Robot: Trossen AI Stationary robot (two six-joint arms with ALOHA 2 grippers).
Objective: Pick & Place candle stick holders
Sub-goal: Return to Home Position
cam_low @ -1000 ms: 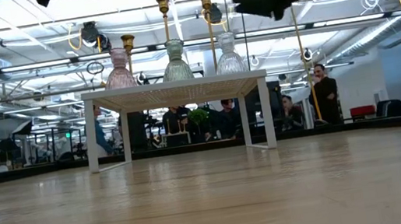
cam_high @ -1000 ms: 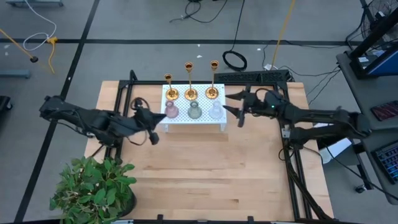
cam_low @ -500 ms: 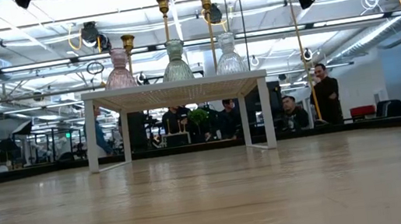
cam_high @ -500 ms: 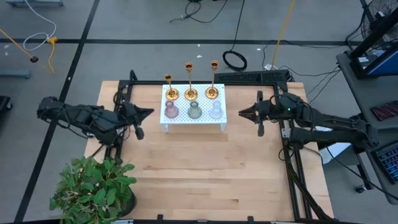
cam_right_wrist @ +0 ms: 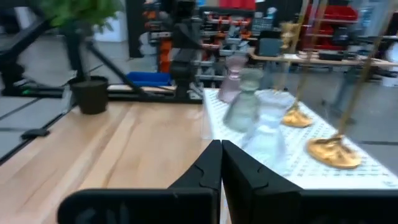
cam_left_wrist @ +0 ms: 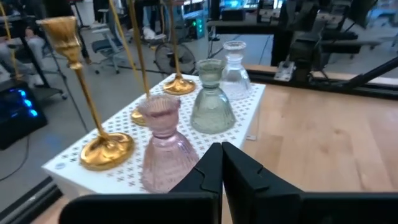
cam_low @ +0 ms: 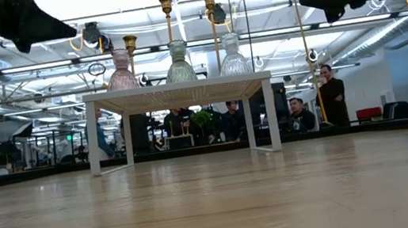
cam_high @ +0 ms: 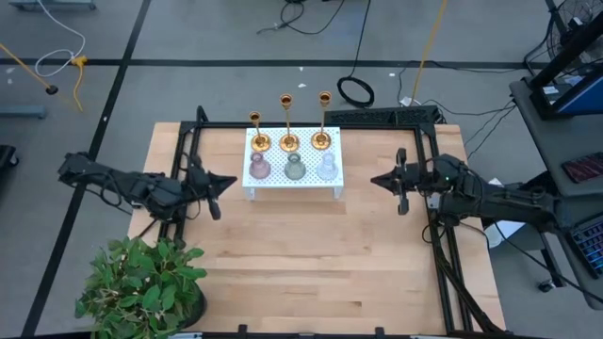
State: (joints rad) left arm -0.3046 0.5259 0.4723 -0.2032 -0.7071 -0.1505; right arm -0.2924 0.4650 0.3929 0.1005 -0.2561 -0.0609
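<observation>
Candle stick holders [cam_high: 289, 141] are all standing on the white shelf [cam_high: 292, 187]: gold row behind, pink holder [cam_high: 260, 168], green holder [cam_high: 295, 168], clear holder [cam_high: 327, 168] in front | low view is hiding the gold bases behind the glass | left gripper [cam_high: 229, 179] is hovering left of the shelf, clenched, empty | right gripper [cam_high: 376, 179] is hovering right of it, clenched, empty | low view is cropping both arms

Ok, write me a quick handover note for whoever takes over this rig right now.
Grippers: left gripper shut and empty, in the air left of the white shelf; right gripper shut and empty, to its right.
Things: three gold holders stand in one row on the shelf; pink glass holder, green glass holder and clear glass holder in the row nearer the table's middle.
Done: placing looks complete.
Left: probably only parking both arms.
</observation>
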